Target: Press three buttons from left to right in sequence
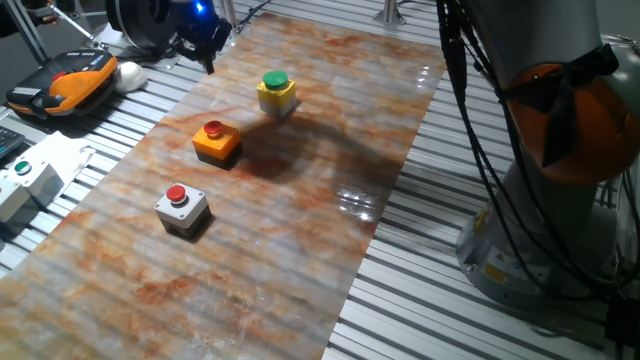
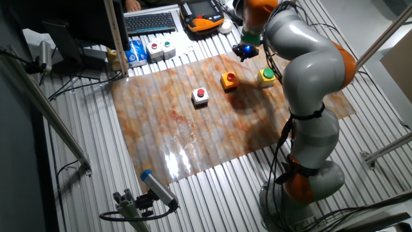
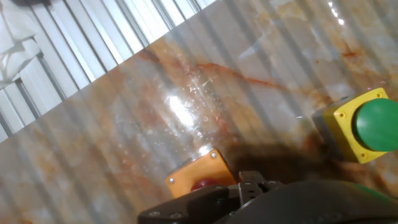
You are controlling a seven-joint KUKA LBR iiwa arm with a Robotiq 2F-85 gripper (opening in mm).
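Buttons sit in a diagonal row on the marbled mat [image 1: 300, 250] that covers your desk [image 1: 480, 320]. In one fixed view the grey button box [image 1: 182, 210] with its red cap is nearest you, the orange button box [image 1: 216, 141] with a red cap is in the middle, and the yellow button box [image 1: 276, 93] with a green cap is farthest, each well apart from the next.

You will find the gripper [image 1: 207, 40] at the far left edge of the mat, up beyond the yellow and orange boxes, touching none of them. In the other fixed view the gripper [image 2: 245, 51] hangs just behind the orange box [image 2: 229, 80], with the yellow box [image 2: 267, 77] to its right and the grey box [image 2: 201, 96] to the left.

From the hand view you see the orange box [image 3: 199, 179] just ahead of the hand's dark body and partly hidden by it, and the yellow box [image 3: 359, 124] off to the right.

The jaws stand shut, with nothing between them.

Off the mat on the left sits a white box [image 1: 22, 180] with a small green button, and farther back an orange and black handheld pendant [image 1: 65, 82].
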